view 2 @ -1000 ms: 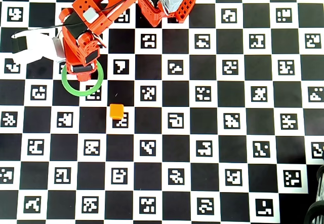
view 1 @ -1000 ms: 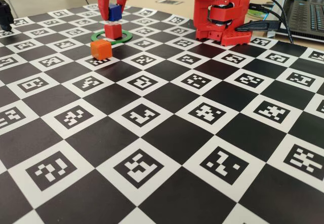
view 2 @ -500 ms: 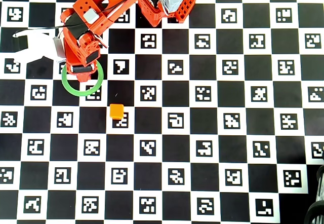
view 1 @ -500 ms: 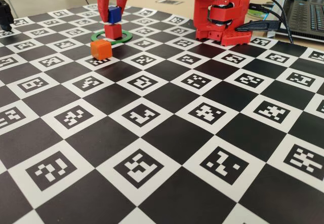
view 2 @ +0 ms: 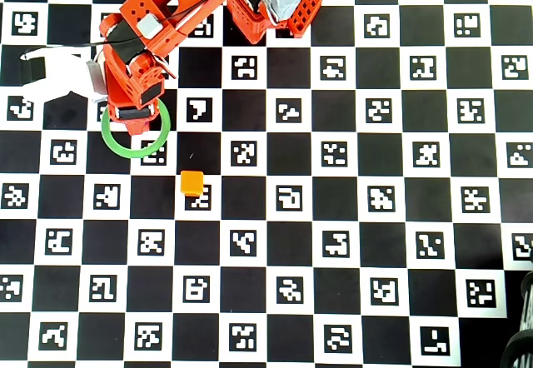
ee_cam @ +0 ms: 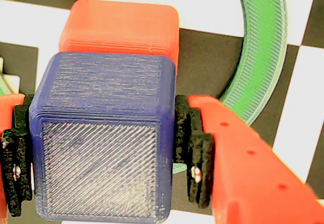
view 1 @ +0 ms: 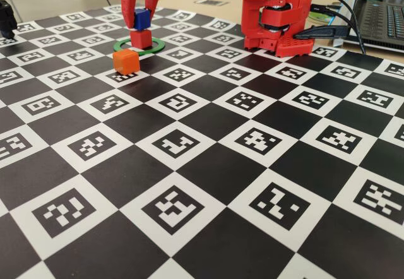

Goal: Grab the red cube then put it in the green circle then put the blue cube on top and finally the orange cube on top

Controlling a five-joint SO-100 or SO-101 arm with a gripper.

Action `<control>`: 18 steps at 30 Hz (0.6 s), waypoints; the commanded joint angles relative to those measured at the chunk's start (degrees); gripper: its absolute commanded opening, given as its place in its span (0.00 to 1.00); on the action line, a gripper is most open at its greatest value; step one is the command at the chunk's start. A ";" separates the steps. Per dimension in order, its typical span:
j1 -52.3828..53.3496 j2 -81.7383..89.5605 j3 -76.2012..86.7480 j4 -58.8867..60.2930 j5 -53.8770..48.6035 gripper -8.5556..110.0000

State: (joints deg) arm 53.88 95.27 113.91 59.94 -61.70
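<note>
In the fixed view my red gripper [view 1: 142, 21] is shut on the blue cube [view 1: 142, 19]. It holds the cube directly over the red cube [view 1: 141, 39]; whether the two touch cannot be told. The red cube sits inside the green circle [view 1: 159, 44]. The orange cube [view 1: 126, 61] lies on the mat just outside the ring, in front and to the left. In the wrist view the blue cube [ee_cam: 101, 143] is squeezed between the black pads [ee_cam: 195, 153], with the red cube [ee_cam: 121, 29] and the ring [ee_cam: 258, 57] below. In the overhead view the arm hides both cubes; the ring [view 2: 133, 156] and the orange cube [view 2: 191, 183] show.
The arm's red base [view 1: 278, 23] stands at the back of the checkerboard marker mat. A laptop [view 1: 382, 20] and cables lie at the far right. A black object [view 1: 6, 17] sits at the far left edge.
</note>
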 commanded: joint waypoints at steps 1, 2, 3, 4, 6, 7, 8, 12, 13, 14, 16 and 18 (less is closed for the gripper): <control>0.97 3.69 -0.62 -1.05 0.53 0.10; 0.97 3.52 -0.62 -1.23 0.53 0.10; 1.05 3.43 -0.62 -1.32 0.53 0.10; 1.05 3.34 -0.53 -1.41 0.53 0.10; 1.14 3.16 -0.44 -1.76 0.44 0.10; 1.23 3.16 -0.35 -1.93 0.44 0.10; 1.32 3.08 -0.35 -2.11 0.44 0.10; 1.41 2.72 -0.26 -2.29 0.18 0.10; 1.41 2.72 -0.18 -2.29 0.09 0.10; 1.41 2.72 -0.09 -2.29 0.09 0.10; 1.41 2.72 0.00 -2.29 0.09 0.10; 1.41 2.72 0.00 -2.29 0.09 0.10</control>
State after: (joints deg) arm 54.76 95.27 114.70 58.36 -61.70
